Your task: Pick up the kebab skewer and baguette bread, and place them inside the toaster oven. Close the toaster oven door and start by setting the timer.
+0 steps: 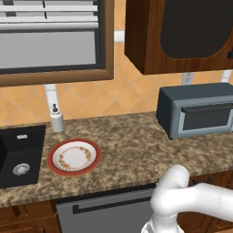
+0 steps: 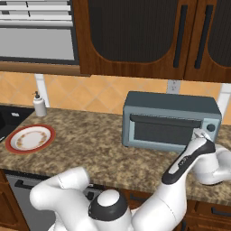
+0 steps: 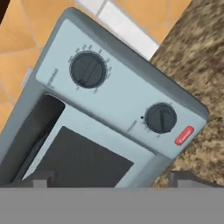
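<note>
The grey-blue toaster oven (image 1: 169, 107) (image 2: 171, 104) stands on the granite counter by the wall. Its toaster oven door (image 2: 162, 131) (image 3: 83, 162), with dark glass and a bar handle, looks shut. My gripper (image 2: 199, 133) (image 3: 114, 179) hovers open just in front of the oven's right-hand control panel, holding nothing. In the hand view two dark knobs face me, one (image 3: 88, 70) farther up the panel and one (image 3: 161, 118) nearer, beside a red brand label. The kebab skewer and baguette bread are out of view.
A red-rimmed patterned plate (image 1: 74, 156) (image 2: 30, 138) lies bare on the counter left of the oven. A white soap dispenser (image 1: 56, 118) stands by the black sink (image 1: 18, 154). Dark wooden cabinets (image 2: 149, 36) hang above the oven.
</note>
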